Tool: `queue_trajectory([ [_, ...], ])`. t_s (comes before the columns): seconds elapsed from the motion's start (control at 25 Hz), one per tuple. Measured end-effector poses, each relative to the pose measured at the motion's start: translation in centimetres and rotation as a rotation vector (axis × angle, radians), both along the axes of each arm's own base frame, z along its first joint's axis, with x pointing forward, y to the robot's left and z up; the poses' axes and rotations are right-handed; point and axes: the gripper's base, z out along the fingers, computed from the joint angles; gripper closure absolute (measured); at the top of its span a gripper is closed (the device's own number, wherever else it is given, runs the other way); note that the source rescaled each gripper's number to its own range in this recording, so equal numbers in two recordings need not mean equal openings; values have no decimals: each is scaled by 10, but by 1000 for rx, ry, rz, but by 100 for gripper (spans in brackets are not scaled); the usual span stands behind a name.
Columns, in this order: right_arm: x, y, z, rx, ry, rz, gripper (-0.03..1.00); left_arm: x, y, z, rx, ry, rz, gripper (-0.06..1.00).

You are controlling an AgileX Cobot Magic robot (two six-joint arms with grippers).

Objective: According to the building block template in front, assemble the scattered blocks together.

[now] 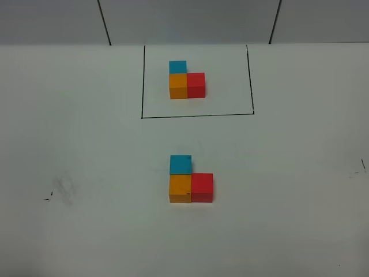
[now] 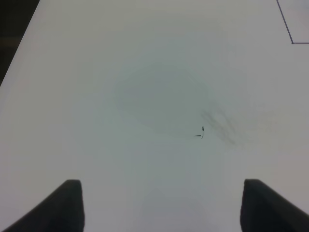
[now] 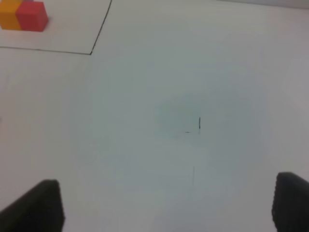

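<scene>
The building block template [image 1: 186, 81] sits at the back centre: blue, orange and red cubes in an L inside a thin black drawn rectangle [image 1: 196, 115]. Nearer the front, the scattered blocks stand pressed together in the same L: sky-blue cube [image 1: 180, 164] behind the orange cube [image 1: 180, 188], red cube [image 1: 202, 187] on the orange one's right. Neither gripper shows in the exterior high view. In its wrist view my left gripper [image 2: 161, 212] is open over bare table. My right gripper [image 3: 164, 208] is open too, holding nothing; the template [image 3: 24, 17] shows far off in that view.
A grey smudge with small pen marks [image 1: 60, 190] lies on the white table at left, and more pen marks [image 1: 360, 167] at the right edge. The table's dark side edge [image 2: 19, 53] shows in the left wrist view. A panelled wall stands behind.
</scene>
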Motion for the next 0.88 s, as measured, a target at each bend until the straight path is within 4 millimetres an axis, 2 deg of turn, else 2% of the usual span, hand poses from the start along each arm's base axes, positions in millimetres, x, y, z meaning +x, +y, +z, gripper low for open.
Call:
queue_trajectory([
  [0.24,0,0,0,0,0,-14,11,0,0,0,0,0,0,27],
  [0.44,0,1,0,0,-1,-100,12,0,0,0,0,0,0,27],
  [0.88,0,1,0,0,-1,-104,12,0,0,0,0,0,0,27],
])
